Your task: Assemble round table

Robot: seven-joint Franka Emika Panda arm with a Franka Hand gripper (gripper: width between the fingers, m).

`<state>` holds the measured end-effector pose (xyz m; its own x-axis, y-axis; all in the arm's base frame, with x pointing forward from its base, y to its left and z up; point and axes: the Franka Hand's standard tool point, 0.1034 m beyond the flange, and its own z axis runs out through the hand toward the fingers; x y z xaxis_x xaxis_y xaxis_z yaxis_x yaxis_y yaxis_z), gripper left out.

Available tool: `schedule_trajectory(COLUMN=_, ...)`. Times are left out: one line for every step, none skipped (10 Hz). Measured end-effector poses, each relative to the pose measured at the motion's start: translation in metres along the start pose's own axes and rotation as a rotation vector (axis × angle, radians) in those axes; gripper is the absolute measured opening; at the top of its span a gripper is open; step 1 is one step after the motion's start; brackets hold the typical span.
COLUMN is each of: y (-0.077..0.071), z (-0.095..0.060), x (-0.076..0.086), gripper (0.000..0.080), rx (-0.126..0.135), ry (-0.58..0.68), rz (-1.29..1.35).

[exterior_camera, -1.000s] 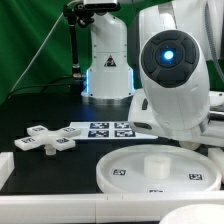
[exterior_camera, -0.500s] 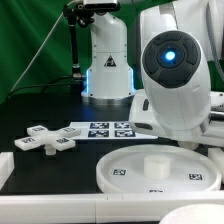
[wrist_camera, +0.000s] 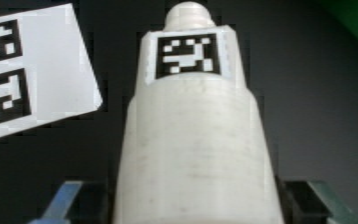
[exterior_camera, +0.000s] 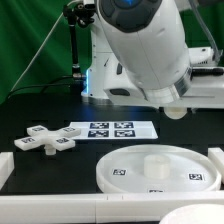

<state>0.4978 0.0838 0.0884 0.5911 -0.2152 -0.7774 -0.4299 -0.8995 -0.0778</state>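
The short cylindrical leg (wrist_camera: 194,130), white with a square tag near its far end, fills the wrist view and runs lengthwise between my fingers. My gripper (wrist_camera: 185,205) is shut on the leg, one finger (wrist_camera: 62,200) on each side of it. In the exterior view the large round rimmed disc (exterior_camera: 195,160) lies flat at the front right, with a low round boss (exterior_camera: 157,165) at its centre. The cross-shaped piece (exterior_camera: 47,139) lies on the black table at the exterior view's left. My gripper itself is hidden behind the arm's bulk in that view.
The marker board (exterior_camera: 110,130) lies flat between the cross-shaped piece and the robot's base (exterior_camera: 108,70), and its corner (wrist_camera: 25,70) shows beside the leg. A white rail (exterior_camera: 60,205) borders the table's front, with white blocks at both ends. A green curtain hangs behind.
My gripper has closed on the leg. In the exterior view the arm's big white body has swung up and toward the exterior view's left, uncovering the back right of the table.
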Motion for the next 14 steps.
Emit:
schedule_trajectory(y=-0.004, z=0.000, x=0.009, gripper=0.0409, rx=0.009, ry=0.053, rz=-0.001)
schedule_trajectory(y=-0.003, z=0.004, x=0.007, gripper=0.0409, rx=0.005, ry=0.047, rz=0.001)
schedule_trajectory(y=-0.003, z=0.003, x=0.009, gripper=0.0409, rx=0.008, ry=0.059, rz=0.000)
schedule_trajectory(y=-0.009, z=-0.004, x=0.019, gripper=0.0409, rx=0.025, ry=0.174, rz=-0.005)
schedule_trajectory(y=-0.005, z=-0.015, x=0.017, gripper=0.0409, rx=0.028, ry=0.256, rz=-0.074)
schedule_trajectory(y=-0.005, z=-0.032, x=0.011, gripper=0.0409, rx=0.026, ry=0.294, rz=-0.089)
schedule_trajectory(y=-0.013, z=-0.058, x=0.002, gripper=0.0409, rx=0.021, ry=0.383, rz=-0.114)
schedule_trajectory(y=-0.015, z=-0.059, x=0.006, gripper=0.0409, rx=0.034, ry=0.494, rz=-0.118)
schedule_trajectory(y=-0.013, z=-0.052, x=0.006, gripper=0.0409, rx=0.034, ry=0.545, rz=-0.117)
schedule_trajectory(y=-0.014, z=-0.055, x=0.008, gripper=0.0409, rx=0.039, ry=0.597, rz=-0.123)
schedule_trajectory(y=-0.011, z=-0.063, x=0.017, gripper=0.0409, rx=-0.005, ry=0.699, rz=-0.201)
schedule_trajectory(y=-0.008, z=-0.076, x=0.017, gripper=0.0409, rx=-0.049, ry=0.785, rz=-0.271)
schedule_trajectory(y=-0.007, z=-0.093, x=0.010, gripper=0.0409, rx=-0.069, ry=0.823, rz=-0.319)
schedule_trajectory(y=-0.014, z=-0.106, x=0.006, gripper=0.0409, rx=-0.070, ry=0.871, rz=-0.335)
